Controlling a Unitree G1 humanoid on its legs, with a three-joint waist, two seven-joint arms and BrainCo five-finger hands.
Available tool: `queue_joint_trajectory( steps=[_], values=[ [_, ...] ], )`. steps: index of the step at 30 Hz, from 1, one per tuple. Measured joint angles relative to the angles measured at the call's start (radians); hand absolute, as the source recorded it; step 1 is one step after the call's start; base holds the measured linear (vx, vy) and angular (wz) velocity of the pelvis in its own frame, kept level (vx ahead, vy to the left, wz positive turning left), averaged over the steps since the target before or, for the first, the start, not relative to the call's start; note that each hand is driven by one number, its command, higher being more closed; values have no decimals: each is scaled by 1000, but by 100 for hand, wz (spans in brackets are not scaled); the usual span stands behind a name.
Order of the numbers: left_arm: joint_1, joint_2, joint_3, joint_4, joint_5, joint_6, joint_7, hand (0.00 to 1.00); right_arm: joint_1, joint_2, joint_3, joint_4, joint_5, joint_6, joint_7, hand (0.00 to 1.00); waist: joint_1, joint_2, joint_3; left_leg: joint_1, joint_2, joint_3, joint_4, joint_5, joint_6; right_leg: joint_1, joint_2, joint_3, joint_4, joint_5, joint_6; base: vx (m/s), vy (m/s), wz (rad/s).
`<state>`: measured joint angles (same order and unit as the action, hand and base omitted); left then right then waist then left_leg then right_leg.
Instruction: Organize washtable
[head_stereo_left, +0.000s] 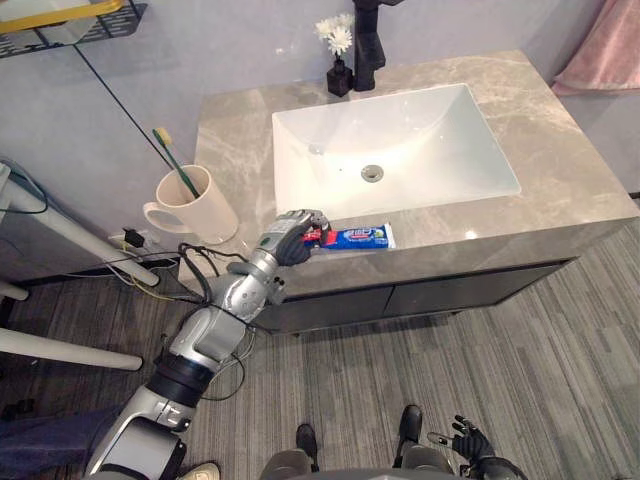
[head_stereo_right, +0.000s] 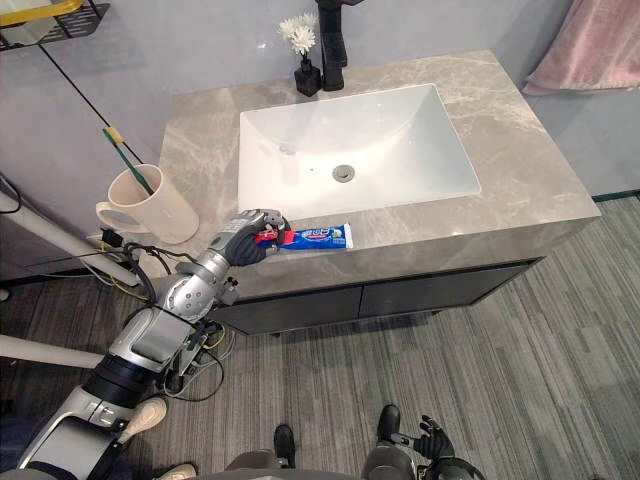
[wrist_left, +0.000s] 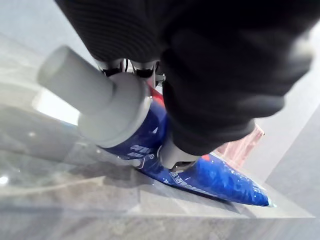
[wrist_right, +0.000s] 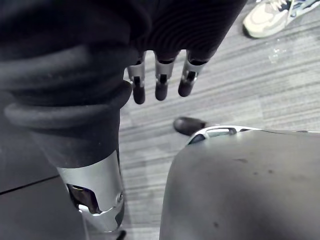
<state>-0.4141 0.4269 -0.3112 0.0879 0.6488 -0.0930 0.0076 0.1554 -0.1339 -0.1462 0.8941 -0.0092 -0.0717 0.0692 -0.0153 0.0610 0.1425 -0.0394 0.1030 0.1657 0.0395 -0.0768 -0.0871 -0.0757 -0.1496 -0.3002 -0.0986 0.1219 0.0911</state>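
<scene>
One counter (head_stereo_left: 560, 170), with one basin (head_stereo_left: 400, 140) and one tap (head_stereo_left: 368, 45). One toothpaste tube (head_stereo_left: 360, 237). One mug (head_stereo_left: 195, 205), with one toothbrush (head_stereo_left: 172, 157) in it. One vase (head_stereo_left: 340, 78) of white flowers (head_stereo_left: 337, 33): two blooms, perhaps three, since they overlap. One pink towel (head_stereo_left: 605, 50). One wire rack (head_stereo_left: 110, 28). Two sneakers (wrist_right: 267, 17). Two hands: the left hand (head_stereo_left: 292, 238) and the right hand (head_stereo_left: 470, 440).

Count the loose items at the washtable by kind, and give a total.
Toothpaste tube: 1, gripped by the left hand
Mug: 1
Toothbrush: 1, standing in the mug
Vase of white flowers: 1
Total: 4
</scene>
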Motion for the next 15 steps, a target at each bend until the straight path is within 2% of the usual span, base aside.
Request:
queue_joint_trajectory(
  steps=[4, 9, 12, 15],
  values=[
    [2, -43, 24, 21, 68, 7, 54, 100, 0, 0, 8, -11, 0, -3, -3, 0, -1, -1, 9, 3, 1, 0, 0, 0, 0, 2, 1, 2, 0, 0, 0, -8, -5, 0],
    [9, -93, 61, 22, 94, 32, 88, 100, 0, 2, 9, -24, 2, -10, -7, 0, -3, -3, 16, 3, 1, -1, 0, 0, 0, 2, 2, 3, 0, 0, 0, 0, 0, 0],
    [45, -115, 97, -2, 91, 50, 104, 100, 3, 17, 9, -90, 13, -13, -24, 0, -18, -4, 16, 8, 2, 0, -4, 0, 0, 4, 4, 4, 0, 0, -1, 3, -2, -1],
    [78, -146, 121, -45, 87, 67, 103, 100, 7, 56, 9, -172, 30, -21, -35, 0, -21, -4, 16, 11, 2, 7, -2, 0, 0, 5, 3, 13, 0, 0, 0, 1, -6, -6]
  ],
)
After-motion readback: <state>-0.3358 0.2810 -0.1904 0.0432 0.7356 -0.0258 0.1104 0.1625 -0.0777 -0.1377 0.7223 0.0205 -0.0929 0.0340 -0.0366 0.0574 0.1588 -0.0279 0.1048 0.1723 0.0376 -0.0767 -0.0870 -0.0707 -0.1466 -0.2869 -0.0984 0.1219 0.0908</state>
